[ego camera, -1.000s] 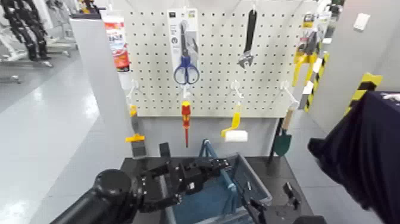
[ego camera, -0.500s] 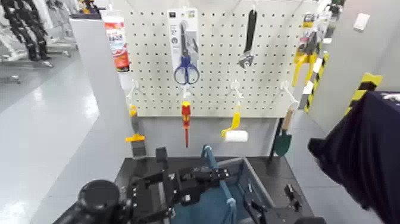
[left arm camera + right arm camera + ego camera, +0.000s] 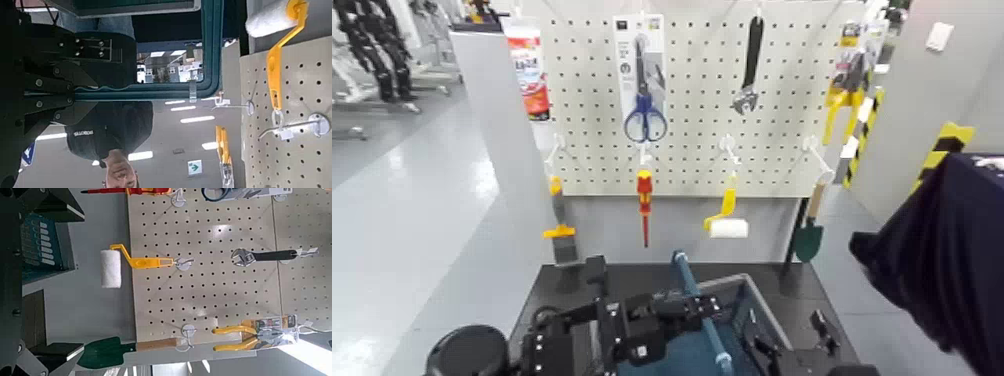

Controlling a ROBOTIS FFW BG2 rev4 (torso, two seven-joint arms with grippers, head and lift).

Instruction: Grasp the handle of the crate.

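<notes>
A: The handle (image 3: 698,300) — where is it?

B: It arches over the middle of the crate (image 3: 757,305), which sits on the dark tabletop (image 3: 567,285) below the pegboard (image 3: 702,90).

A: And the left tool (image 3: 682,303)?

B: It is right at the handle, above the crate's inside. Its fingers are shut.

A: The right tool (image 3: 787,350)?

B: Low beside the crate's right wall. It is wide open.

handle (image 3: 694,300) teal | crate (image 3: 760,312) blue-grey, seemingly | screwdriver (image 3: 644,203) red-yellow | pegboard (image 3: 702,100) white (dotted)
</notes>
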